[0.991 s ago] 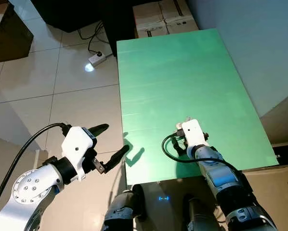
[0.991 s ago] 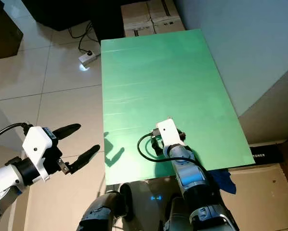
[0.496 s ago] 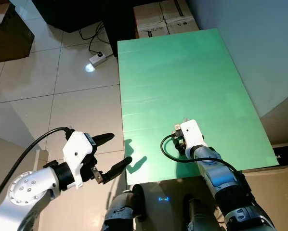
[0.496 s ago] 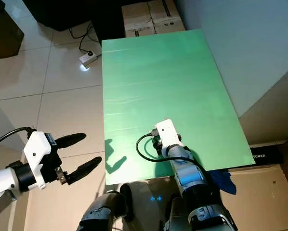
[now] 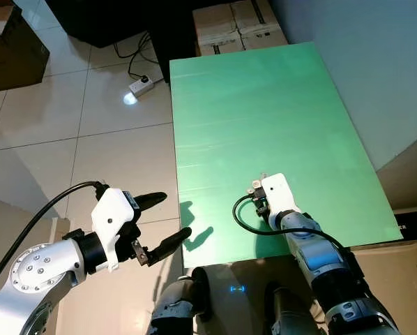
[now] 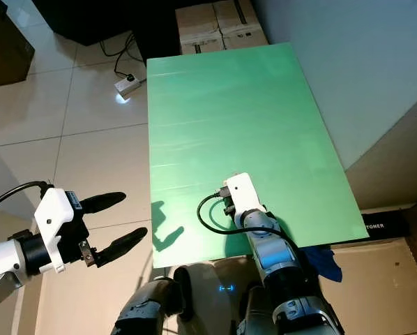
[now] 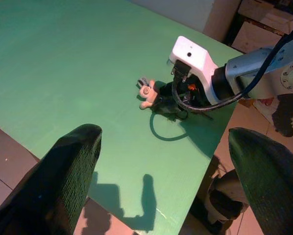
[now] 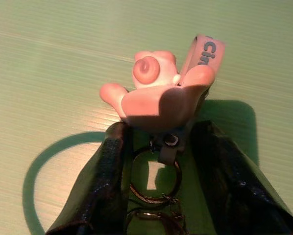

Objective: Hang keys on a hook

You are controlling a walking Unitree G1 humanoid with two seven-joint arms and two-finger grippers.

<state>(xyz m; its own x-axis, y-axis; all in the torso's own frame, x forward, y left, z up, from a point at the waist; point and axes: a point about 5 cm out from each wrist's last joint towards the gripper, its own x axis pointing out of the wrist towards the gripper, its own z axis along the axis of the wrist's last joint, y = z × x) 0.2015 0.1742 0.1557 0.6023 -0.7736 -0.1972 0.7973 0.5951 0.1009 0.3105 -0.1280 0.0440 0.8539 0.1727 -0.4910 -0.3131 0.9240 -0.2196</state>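
between the right fingers: key bunch (image 8: 158, 127), pink rubbery figure charm lying on the green sheet, pink strap tag up behind it, steel rings trailing back between the two black fingers (image 8: 109, 181)
right gripper (image 8: 156, 196): low on the green table (image 5: 264, 118) near its near edge, fingers straddling the rings, closing in but not clearly pinched; looks set for a grasp at the rings, so the charm would hang free below
keys as seen from the left wrist: charm (image 7: 146, 93) just ahead of the white wrist housing (image 7: 191, 56), flat on the board, not lifted yet
left gripper (image 5: 160, 222): fingers spread wide, holding nothing, hovering off the table's left edge over the tiled floor (image 5: 69, 132); likely kept clear so as not to crowd the pick
hook: none made out, so hanging judged well off
further out: power strip (image 5: 141, 85) on the floor off the table's left edge, cardboard boxes (image 5: 236, 24) beyond the far end
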